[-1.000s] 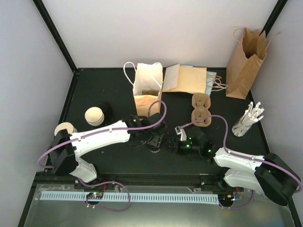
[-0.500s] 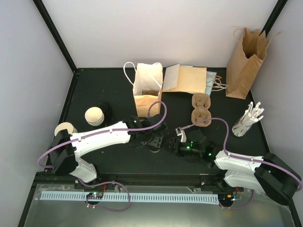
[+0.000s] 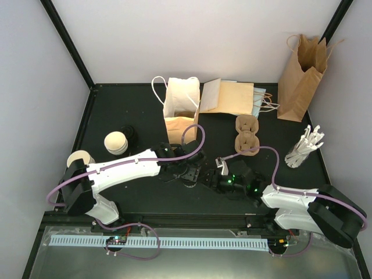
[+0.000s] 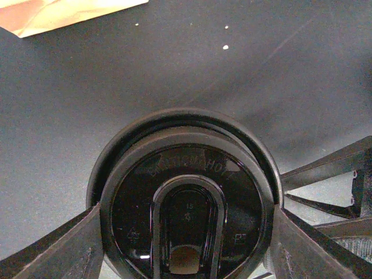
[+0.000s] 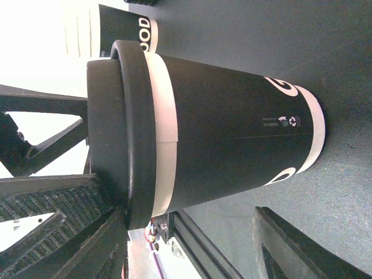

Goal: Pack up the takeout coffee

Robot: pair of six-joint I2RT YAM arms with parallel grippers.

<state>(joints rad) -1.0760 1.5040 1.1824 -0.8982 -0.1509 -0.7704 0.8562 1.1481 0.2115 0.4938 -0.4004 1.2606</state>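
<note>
Black lid (image 4: 186,160) pinched in L tool (image 4: 186,212); R-wrist cam adds cup (image 5: 232,133) wall, R tool (image 5: 185,224) wide.

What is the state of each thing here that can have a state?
coffee cup: upright, lid on.
left gripper: shut on the lid.
right gripper: open.
white-handled bag: standing, open.
brown bag: upright.
flat bags: lying folded.
cup carrier: empty.

Seen from above, the left gripper (image 3: 189,174) hides the cup (image 5: 232,133) beneath it. Between its fingers (image 4: 64,250) the lid (image 4: 186,197) runs off the bottom edge, lettering blurred.
</note>
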